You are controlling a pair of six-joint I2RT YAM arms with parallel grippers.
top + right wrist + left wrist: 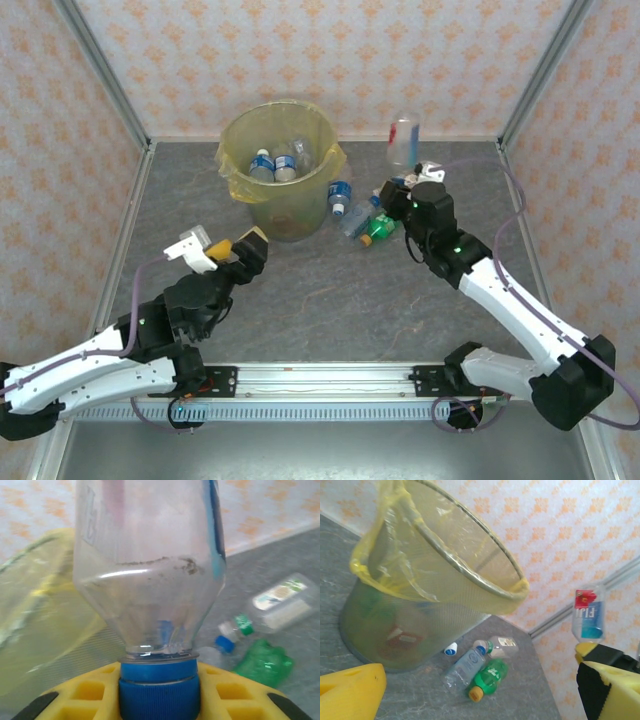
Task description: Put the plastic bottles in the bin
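My right gripper (159, 692) is shut on the blue cap (159, 685) of a clear plastic bottle (150, 555), which stands up above the fingers. From above, that bottle (404, 140) is to the right of the bin, over the right gripper (405, 187). The bin (280, 170) is a round bucket lined with a yellow bag and holds several bottles (275, 165). On the table beside it lie a green bottle with an orange cap (490, 677) and two clear bottles (467, 665). My left gripper (236, 249) is open and holds nothing, near the bin's front left.
The bin (435, 580) rises close ahead of the left wrist. A further white-capped bottle (340, 196) lies against the bin's right side. Patterned walls with metal corner posts (535, 70) close in the grey table (320, 300) at the back and sides.
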